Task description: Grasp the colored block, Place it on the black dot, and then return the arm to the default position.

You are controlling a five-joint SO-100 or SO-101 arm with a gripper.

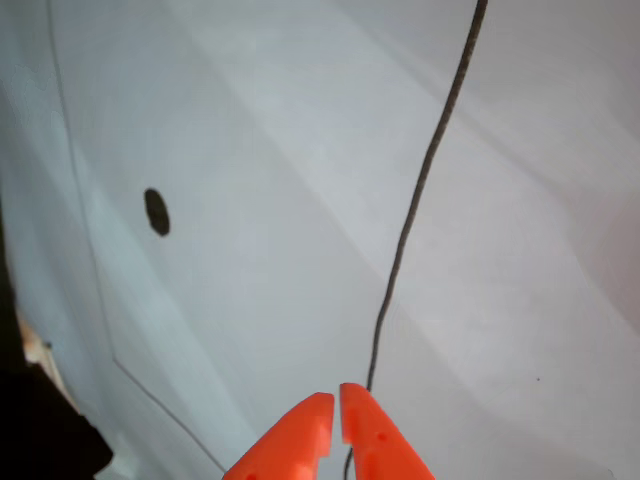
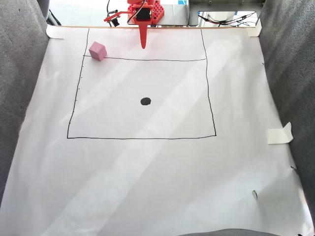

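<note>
A pink foam cube (image 2: 97, 50), the colored block, sits on the white paper at the drawn square's far left corner in the fixed view. The black dot (image 2: 145, 101) lies bare in the middle of the square and shows again at the left of the other view (image 1: 157, 212). My orange gripper (image 2: 143, 46) hangs at the far edge, tucked near the arm's base, well right of the cube. In the other view the gripper (image 1: 336, 405) enters from the bottom with its two pointed fingers shut and nothing between them.
A thin dark drawn square (image 2: 208, 93) frames the working area on the white paper (image 2: 147, 187). Grey fabric walls (image 2: 22, 73) flank both sides. A taped tab (image 2: 279, 134) sticks up at the right. Cables and electronics (image 2: 221, 17) sit behind the far edge.
</note>
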